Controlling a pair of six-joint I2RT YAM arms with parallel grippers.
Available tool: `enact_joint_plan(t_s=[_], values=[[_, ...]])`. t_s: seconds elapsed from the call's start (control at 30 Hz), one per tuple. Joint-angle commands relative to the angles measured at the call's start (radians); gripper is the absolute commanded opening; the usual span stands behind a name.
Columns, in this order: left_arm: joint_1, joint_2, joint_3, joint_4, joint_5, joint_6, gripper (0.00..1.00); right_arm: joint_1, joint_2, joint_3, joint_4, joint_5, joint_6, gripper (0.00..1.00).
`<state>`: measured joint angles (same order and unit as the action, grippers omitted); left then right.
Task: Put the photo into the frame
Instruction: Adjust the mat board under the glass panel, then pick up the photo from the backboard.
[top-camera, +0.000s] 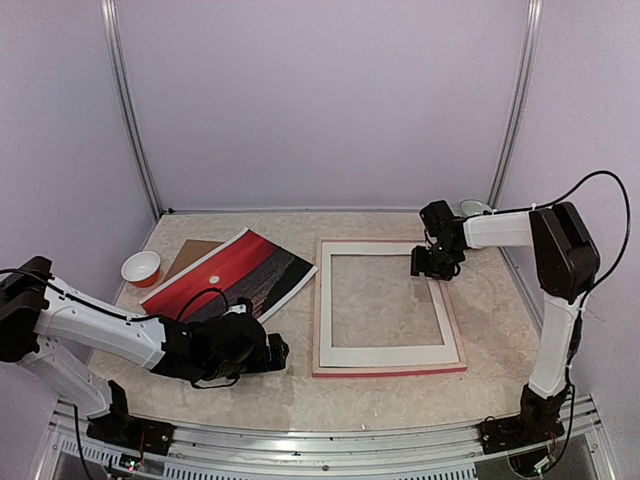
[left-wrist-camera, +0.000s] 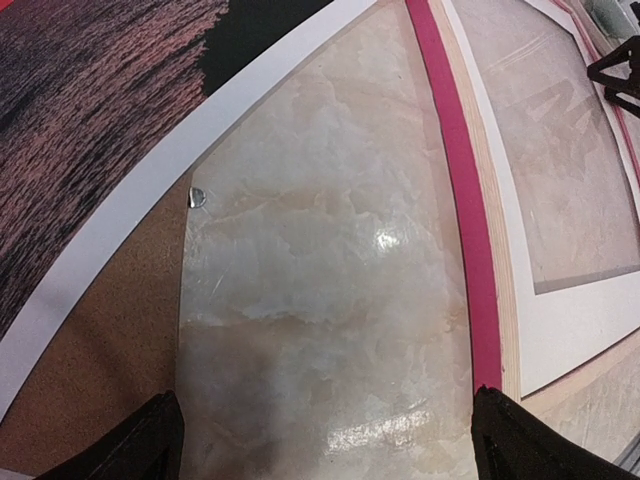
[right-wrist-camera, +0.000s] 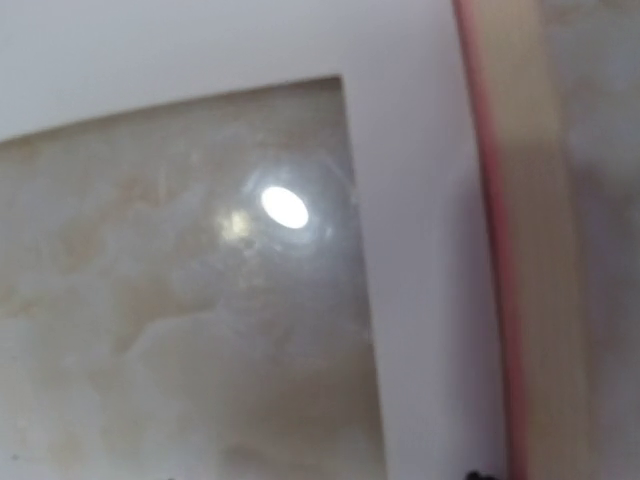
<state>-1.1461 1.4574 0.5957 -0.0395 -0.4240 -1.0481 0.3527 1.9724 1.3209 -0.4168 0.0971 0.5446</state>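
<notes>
Separating photo (top-camera: 235, 268) and frame (top-camera: 390, 369), bare worktop (left-wrist-camera: 320, 300) lies under wide-open left fingers (left-wrist-camera: 140, 445); right fingers (top-camera: 424, 266) are over the frame.

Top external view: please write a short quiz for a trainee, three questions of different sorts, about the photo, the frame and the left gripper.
1. True or false: a white mat lies within the frame.
2. In the top view, where does the photo lie? A. left of the frame. B. right of the frame. C. inside the frame.
3. Fill in: the left gripper, low between photo and frame, has its jaws ____.

Key: 1 true; 2 A; 3 open.
</notes>
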Motion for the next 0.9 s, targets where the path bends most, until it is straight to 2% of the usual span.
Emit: enact_joint_plan(t_s=[0.0, 0.2, 0.4, 0.67, 0.87], values=[[-0.007, -0.01, 0.026, -0.017, -0.02, -0.004, 0.99, -0.01, 0.055, 0.021, 0.008, -0.052, -0.018, 0.61], [-0.007, 0.013, 0.042, -0.016, -0.016, 0.0, 0.99, -0.011, 0.035, 0.032, 0.009, -0.071, -0.038, 0.61], [-0.008, 0.03, 0.052, -0.018, -0.016, 0.004, 0.99, -0.009, -0.102, 0.042, -0.027, -0.044, -0.056, 0.62], [-0.003, 0.008, 0.141, -0.181, -0.152, 0.053, 0.99, 0.01, -0.295, 0.013, -0.069, -0.058, -0.1, 0.77], [0.054, -0.022, 0.186, -0.276, -0.203, 0.09, 0.99, 0.036, -0.413, -0.082, -0.024, -0.167, -0.075, 0.83]])
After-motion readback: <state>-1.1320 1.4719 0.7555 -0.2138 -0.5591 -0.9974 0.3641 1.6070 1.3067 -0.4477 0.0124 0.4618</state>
